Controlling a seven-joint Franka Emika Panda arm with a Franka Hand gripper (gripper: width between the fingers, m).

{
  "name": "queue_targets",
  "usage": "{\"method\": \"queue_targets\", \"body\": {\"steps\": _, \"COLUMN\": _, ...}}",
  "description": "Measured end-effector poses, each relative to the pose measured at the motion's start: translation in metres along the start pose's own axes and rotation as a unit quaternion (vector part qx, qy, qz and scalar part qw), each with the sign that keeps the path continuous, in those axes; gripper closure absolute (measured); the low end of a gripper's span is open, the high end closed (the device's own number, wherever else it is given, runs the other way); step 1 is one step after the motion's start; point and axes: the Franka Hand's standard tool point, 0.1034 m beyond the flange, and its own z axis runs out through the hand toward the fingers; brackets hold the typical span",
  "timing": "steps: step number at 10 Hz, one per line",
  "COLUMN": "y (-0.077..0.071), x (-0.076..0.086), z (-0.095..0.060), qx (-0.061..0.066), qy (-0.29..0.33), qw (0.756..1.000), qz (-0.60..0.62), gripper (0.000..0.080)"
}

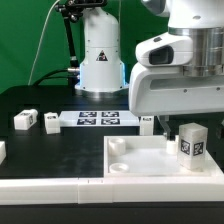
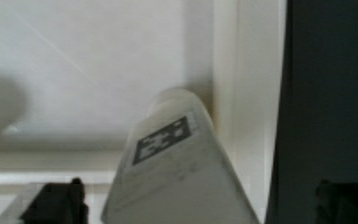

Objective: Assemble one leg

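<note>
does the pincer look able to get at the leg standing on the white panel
Probably yes: the pincer is open and, in the wrist view, it straddles the leg, with nothing else in the gap.

Bright, even light; the wrist view is soft, blurred.

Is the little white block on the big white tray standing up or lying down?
Standing up. The leg stands on end on the white panel, with its tag on a side face.
</note>
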Motion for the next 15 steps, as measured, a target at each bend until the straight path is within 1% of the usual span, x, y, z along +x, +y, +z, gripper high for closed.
{"method": "queue_targets", "body": {"steps": 2, "y": 0.0028, "x": 0.0004, "z": -0.0002, "qx": 0.000, "qy": 0.000, "qw": 0.998, "qz": -0.070, "gripper": 0.0150}}
{"method": "queue_targets", "body": {"steps": 4, "y": 0.0045, "x": 0.0010, "z": -0.0004, "qx": 0.000, "qy": 0.001, "qw": 0.986, "qz": -0.167, "gripper": 0.0150}}
{"method": "queue_targets", "body": {"steps": 5, "y": 0.0043, "x": 0.0009, "z": -0.0003, "qx": 0.000, "qy": 0.001, "qw": 0.986, "qz": -0.164, "gripper": 0.0150}}
{"method": "queue_targets", "body": {"steps": 6, "y": 0.0044, "x": 0.0008, "z": -0.0002, "qx": 0.000, "qy": 0.001, "qw": 0.986, "qz": -0.164, "gripper": 0.0257}}
{"method": "queue_targets", "body": {"steps": 7, "y": 0.0044, "x": 0.0008, "z": -0.0002, "qx": 0.000, "qy": 0.001, "qw": 0.986, "qz": -0.164, "gripper": 0.0392}}
{"method": "queue_targets", "body": {"steps": 8, "y": 0.0044, "x": 0.0008, "z": -0.0002, "qx": 0.000, "qy": 0.001, "qw": 0.986, "qz": -0.164, "gripper": 0.0392}}
{"method": "queue_targets", "body": {"steps": 9, "y": 0.0044, "x": 0.0008, "z": -0.0002, "qx": 0.000, "qy": 0.001, "qw": 0.986, "qz": -0.164, "gripper": 0.0509}}
{"method": "queue_targets", "body": {"steps": 12, "y": 0.0043, "x": 0.0005, "z": -0.0001, "qx": 0.000, "qy": 0.001, "qw": 0.990, "qz": -0.138, "gripper": 0.0509}}
{"method": "queue_targets", "body": {"steps": 13, "y": 0.0041, "x": -0.0006, "z": 0.0001, "qx": 0.000, "qy": 0.000, "qw": 0.996, "qz": -0.087, "gripper": 0.0509}}
{"method": "queue_targets", "body": {"steps": 14, "y": 0.0036, "x": -0.0020, "z": 0.0006, "qx": -0.002, "qy": 0.006, "qw": 1.000, "qz": -0.002, "gripper": 0.0509}}
{"method": "queue_targets", "body": {"steps": 15, "y": 0.0037, "x": -0.0032, "z": 0.0009, "qx": -0.002, "qy": 0.010, "qw": 0.997, "qz": 0.071, "gripper": 0.0509}}
